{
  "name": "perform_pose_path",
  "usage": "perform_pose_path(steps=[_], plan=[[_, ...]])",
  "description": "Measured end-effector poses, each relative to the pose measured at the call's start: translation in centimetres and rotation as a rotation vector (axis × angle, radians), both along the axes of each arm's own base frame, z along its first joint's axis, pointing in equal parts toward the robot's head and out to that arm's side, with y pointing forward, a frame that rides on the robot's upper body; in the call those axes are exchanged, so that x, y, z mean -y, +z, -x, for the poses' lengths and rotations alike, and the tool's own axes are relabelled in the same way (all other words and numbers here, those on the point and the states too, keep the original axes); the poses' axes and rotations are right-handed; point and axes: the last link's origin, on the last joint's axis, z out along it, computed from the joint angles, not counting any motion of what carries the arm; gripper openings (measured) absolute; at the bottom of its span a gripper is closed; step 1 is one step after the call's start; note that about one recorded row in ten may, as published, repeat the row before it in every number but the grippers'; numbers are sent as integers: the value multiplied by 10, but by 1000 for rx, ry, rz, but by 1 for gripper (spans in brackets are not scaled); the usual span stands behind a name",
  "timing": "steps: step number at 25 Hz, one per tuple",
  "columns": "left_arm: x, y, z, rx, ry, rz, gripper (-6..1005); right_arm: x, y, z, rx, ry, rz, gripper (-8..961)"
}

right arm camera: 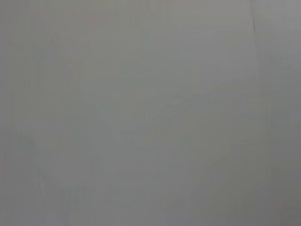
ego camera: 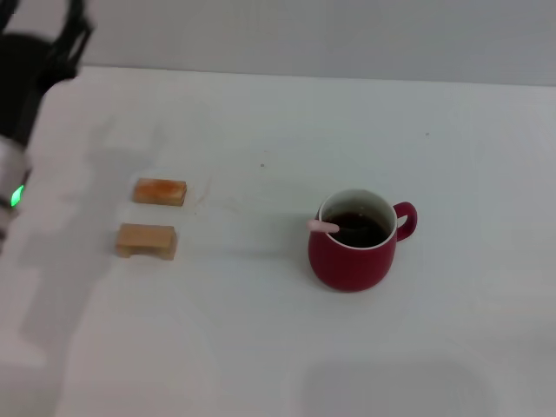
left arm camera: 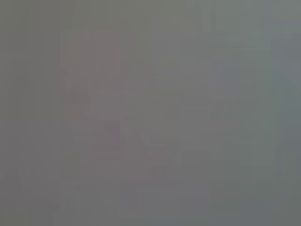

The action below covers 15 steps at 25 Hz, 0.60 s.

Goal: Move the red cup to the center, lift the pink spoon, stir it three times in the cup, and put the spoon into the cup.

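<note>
Head view shows a white worktop (ego camera: 261, 347) filling nearly the whole frame, with a pale grey wall in a strip along the top edge. Both wrist views give only a flat grey field with nothing to make out. At the upper left of the head view the left arm (ego camera: 22, 95) is cut off by the frame edge: a dark body, a black gripper part (ego camera: 69, 35) above it and a small green light lower down. Its fingers are open. The right gripper shows in none of the views.

Right of centre stands the red cup (ego camera: 352, 252), upright, its loop handle pointing to the right of the frame and dark liquid inside. The pink spoon (ego camera: 323, 227) lies in the cup; only the pale pink end of its handle shows, leaning over the rim on the left side, and the bowl is hidden in the liquid.

Left of centre, well apart from the cup, lie two tan wooden blocks (ego camera: 146, 241), one just above the other; the upper one looks more orange.
</note>
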Motion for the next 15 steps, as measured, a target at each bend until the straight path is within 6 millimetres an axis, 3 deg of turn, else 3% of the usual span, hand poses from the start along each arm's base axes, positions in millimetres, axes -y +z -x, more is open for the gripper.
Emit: perform_pose_path(steps=[3, 7, 15], plan=[[19, 6, 35, -48, 70, -36, 774, -1, 0, 2, 5, 15, -1, 3], [33, 8, 56, -63, 135, -42, 774, -4, -1, 5, 12, 35, 9, 5], [43, 6, 74, -79, 202, -21, 776, -8, 0, 6, 29, 44, 14, 8]])
